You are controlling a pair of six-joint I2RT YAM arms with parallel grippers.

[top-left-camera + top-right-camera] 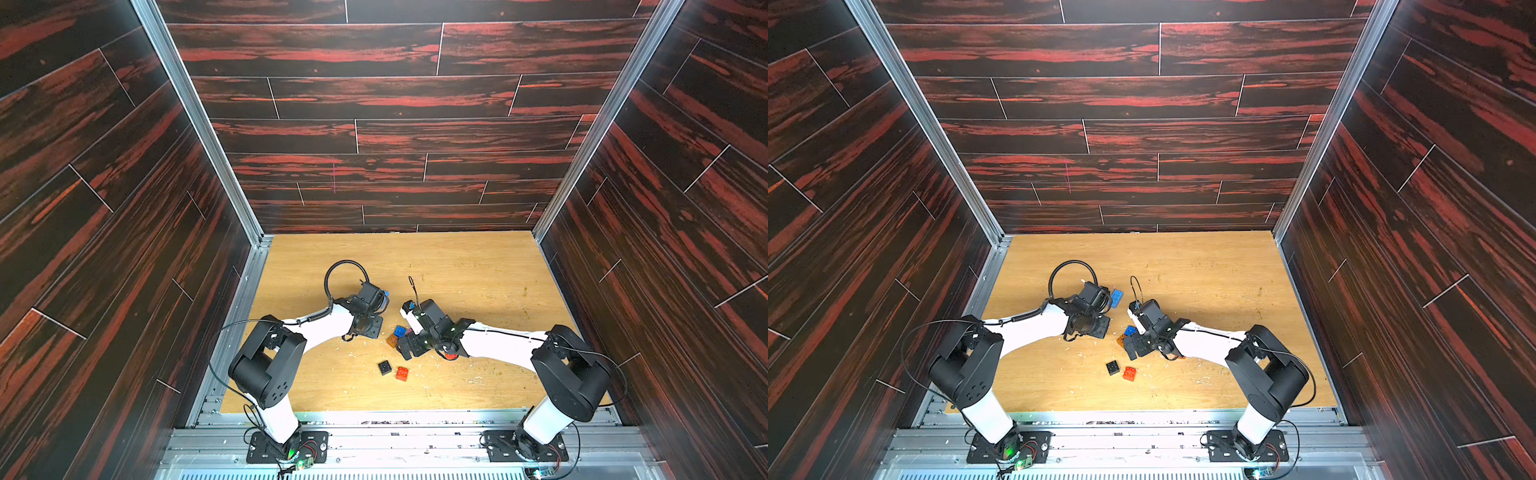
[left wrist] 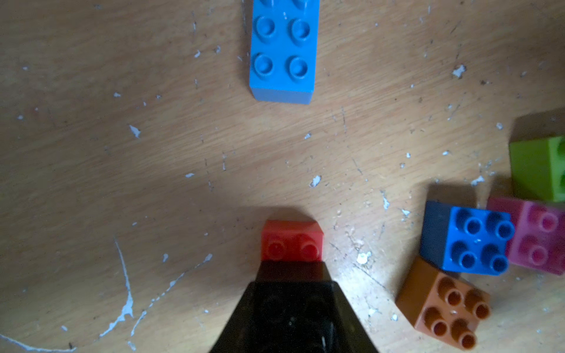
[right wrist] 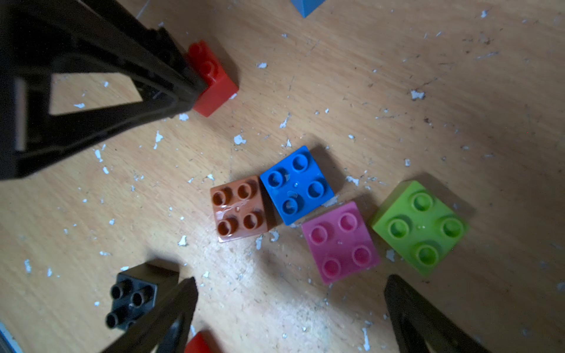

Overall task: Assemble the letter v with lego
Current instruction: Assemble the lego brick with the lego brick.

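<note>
The left fingers (image 2: 290, 308) are closed on a red brick (image 2: 292, 241) near the blue square (image 3: 296, 185) on the worktop (image 3: 428, 91). The right fingers (image 3: 177, 305) hang wide open near it, holding nothing. The orange square (image 3: 238, 209) touches it and the pink square (image 3: 339, 241) sits just beside. The green square (image 3: 420, 227) is past the pink. The black square (image 3: 131, 298) and the light-blue brick (image 2: 282, 52) lie apart.

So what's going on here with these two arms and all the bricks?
Two robot arms are working over a wooden table. The left gripper is shut on a red brick, near a long light-blue brick. The right gripper hangs open over the loose orange brick, blue brick, pink brick and green brick. No V is built yet.
</note>
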